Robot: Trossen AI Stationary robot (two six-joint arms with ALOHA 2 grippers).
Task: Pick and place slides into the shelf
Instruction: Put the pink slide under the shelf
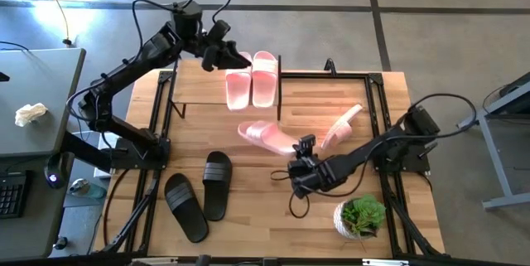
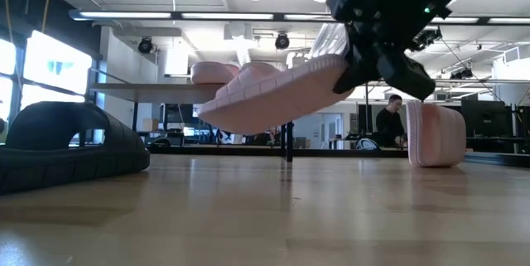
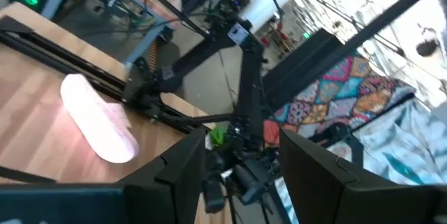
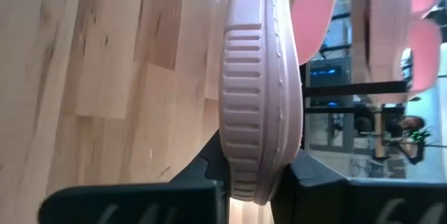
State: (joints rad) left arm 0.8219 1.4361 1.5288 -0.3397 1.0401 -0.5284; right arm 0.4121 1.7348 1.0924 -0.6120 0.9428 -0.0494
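So the right gripper (image 1: 300, 160) has a pale pink slide (image 1: 267, 135) pinched by its sole edge, lifted off the table mid-carry, next it needs swinging over to the shelf (image 1: 186, 84) where the left gripper (image 1: 228, 55) hangs part-open beside two pink ones.

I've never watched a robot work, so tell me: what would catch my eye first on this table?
Mid-table, the right tool pinches the end of a pale pink foam slide, which the low view shows lifted off the wood. Behind it, two matching pink slides sit side by side on the small light-wood shelf, where the left tool hovers. Two black foam slides lie at the front left.
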